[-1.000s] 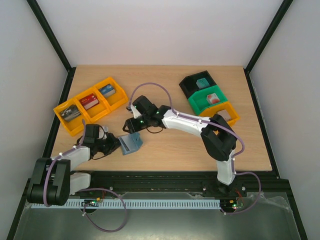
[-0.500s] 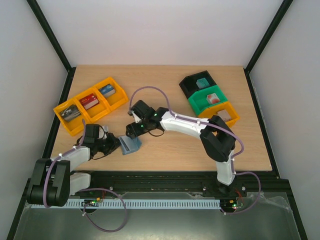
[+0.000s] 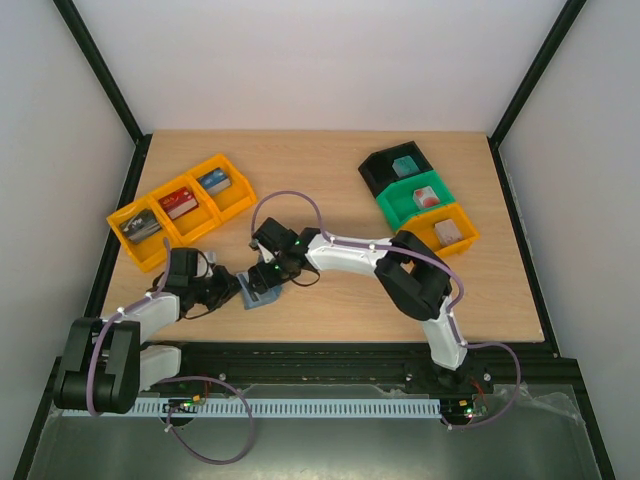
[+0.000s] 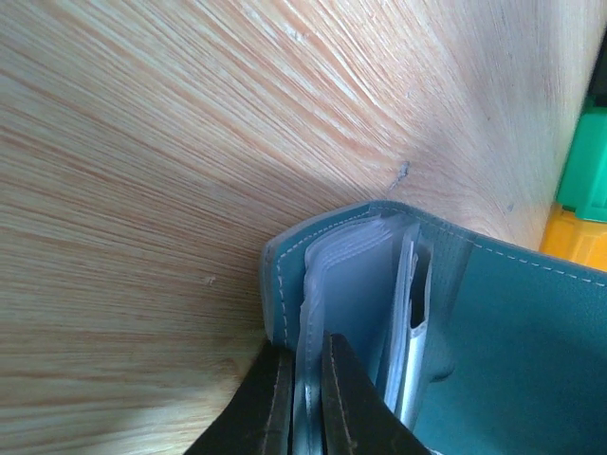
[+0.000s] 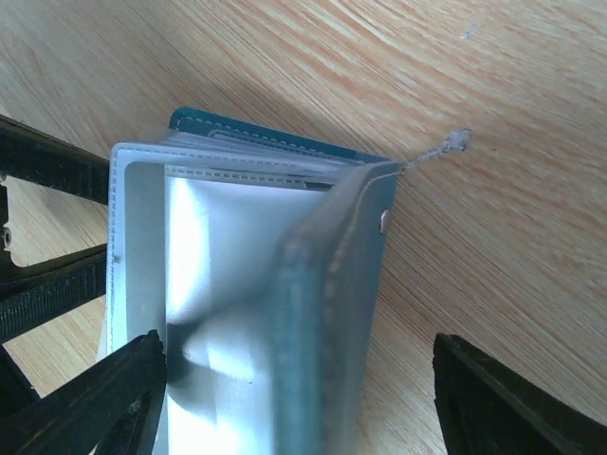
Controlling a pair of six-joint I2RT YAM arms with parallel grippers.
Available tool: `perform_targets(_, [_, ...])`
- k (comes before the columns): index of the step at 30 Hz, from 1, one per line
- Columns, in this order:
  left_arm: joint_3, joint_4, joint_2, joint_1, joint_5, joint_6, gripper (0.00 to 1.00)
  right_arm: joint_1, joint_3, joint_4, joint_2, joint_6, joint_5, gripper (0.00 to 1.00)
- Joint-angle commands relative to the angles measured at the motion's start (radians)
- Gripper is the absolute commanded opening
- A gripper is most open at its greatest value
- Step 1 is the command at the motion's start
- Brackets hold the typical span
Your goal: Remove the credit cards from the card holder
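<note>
The blue-teal card holder [image 3: 258, 293] stands open on its edge on the wooden table near the front left. My left gripper [image 3: 234, 291] is shut on one cover and a clear inner sleeve; in the left wrist view its black fingers [image 4: 276, 398] pinch that layer of the card holder [image 4: 503, 332]. My right gripper [image 3: 266, 274] hovers just above, open, with its fingers [image 5: 95, 403] spread either side of the card holder's [image 5: 327, 284] raised teal flap. The clear pockets look pale, and the credit cards are hidden inside them.
Three joined orange trays [image 3: 180, 205] with blocks sit at the back left. A black tray [image 3: 395, 168], a green tray [image 3: 415, 200] and an orange tray [image 3: 450, 232] line up at the back right. Bare wood lies between them.
My right gripper has come forward and down from behind the holder to right over it, and its jaws have spread wider. The left gripper and holder have barely moved.
</note>
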Motion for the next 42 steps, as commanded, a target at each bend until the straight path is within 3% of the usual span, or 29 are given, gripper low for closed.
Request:
perform_targets(1, [-0.013,-0.015,-0.010,0.007,-0.009,0.012,0.02,0.001,-0.011,0.028,0.043,0.010,0.013,0.72])
perform_targets(9, [-0.014,-0.011,-0.018,0.011,-0.010,0.011,0.02,-0.002,-0.012,0.016,0.025,0.016,0.070,0.36])
perform_targets(11, [-0.013,-0.012,-0.022,0.014,-0.012,0.012,0.02,-0.006,-0.022,0.016,0.014,0.013,0.079,0.31])
perform_targets(15, [-0.003,-0.025,-0.020,0.014,-0.031,0.033,0.02,-0.030,-0.034,0.016,-0.010,-0.003,0.074,0.04])
perform_targets(16, [-0.002,-0.026,-0.019,0.014,-0.042,0.039,0.02,-0.036,-0.036,0.019,-0.016,-0.006,0.063,0.02])
perform_targets(18, [-0.001,-0.028,-0.021,0.018,-0.050,0.046,0.04,-0.051,-0.043,0.027,-0.037,-0.011,0.042,0.02])
perform_targets(19, [0.002,-0.031,-0.027,0.020,-0.050,0.049,0.09,-0.059,-0.050,0.033,-0.052,-0.014,0.030,0.02])
perform_targets(26, [0.073,-0.129,-0.085,0.091,0.015,0.131,0.66,-0.122,-0.115,0.048,-0.266,-0.104,-0.057,0.02])
perform_targets(31, [0.187,-0.093,-0.095,0.128,0.202,0.146,0.82,-0.129,-0.084,-0.016,-0.404,-0.222,-0.036,0.02])
perform_targets(35, [0.319,-0.114,-0.117,0.107,0.380,0.133,0.88,-0.131,-0.022,-0.077,-0.455,-0.282,-0.033,0.02])
perform_targets(37, [0.457,-0.315,-0.129,0.095,0.391,0.295,0.89,-0.131,0.010,-0.094,-0.479,-0.308,-0.055,0.02])
perform_targets(39, [0.602,-0.528,-0.130,0.094,0.416,0.576,0.90,-0.131,0.038,-0.103,-0.504,-0.321,-0.075,0.02])
perform_targets(42, [0.752,-0.744,-0.129,0.099,0.494,0.852,0.91,-0.131,0.070,-0.105,-0.541,-0.329,-0.092,0.02])
